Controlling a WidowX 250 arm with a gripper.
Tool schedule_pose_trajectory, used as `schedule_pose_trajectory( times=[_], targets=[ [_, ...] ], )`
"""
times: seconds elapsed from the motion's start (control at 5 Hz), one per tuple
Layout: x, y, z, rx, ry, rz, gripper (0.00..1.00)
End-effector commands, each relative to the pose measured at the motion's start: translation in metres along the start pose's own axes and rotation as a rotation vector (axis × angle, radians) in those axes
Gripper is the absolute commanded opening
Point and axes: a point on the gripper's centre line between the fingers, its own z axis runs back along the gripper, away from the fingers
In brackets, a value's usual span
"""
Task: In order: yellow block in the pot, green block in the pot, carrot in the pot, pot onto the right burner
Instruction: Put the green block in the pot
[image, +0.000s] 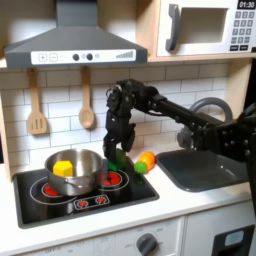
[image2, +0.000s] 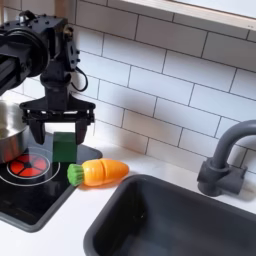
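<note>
We observe the end effector (image2: 58, 128) positioned over the right burner (image2: 28, 166), its fingers spread and straddling the green block (image2: 64, 146) without closing on it. The block stands between them at the cooktop's (image: 120, 195) edge. The carrot (image2: 99, 172) lies just beside, on the surface. The yellow block (image: 63, 168) sits inside the pot (image: 78, 176) on the first exterior view's left burner.

- The black arm reaches in from the first exterior view's right, elbow raised, wrist bent straight down.
- The gripper (image2: 62, 135) points downward just above the green block (image2: 64, 148), fingers (image2: 36, 129) spread on either side of it.
</note>
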Motion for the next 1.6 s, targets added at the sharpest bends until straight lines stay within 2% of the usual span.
schedule_pose_trajectory(
  times=[0.0,0.6,0.8,1.0,1.2,1.4],
  targets=[
    [-0.001,-0.001,-0.005,-0.001,0.009,-0.002,1.00],
    [0.002,-0.003,-0.021,0.007,0.037,-0.002,1.00],
    [0.003,-0.001,-0.031,0.011,0.059,0.009,1.00],
    [0.004,-0.001,-0.031,0.010,0.061,0.010,1.00],
    [0.003,-0.003,-0.029,0.004,0.056,0.003,0.07],
    [0.004,-0.008,-0.019,-0.007,0.041,-0.005,0.00]
  ],
)
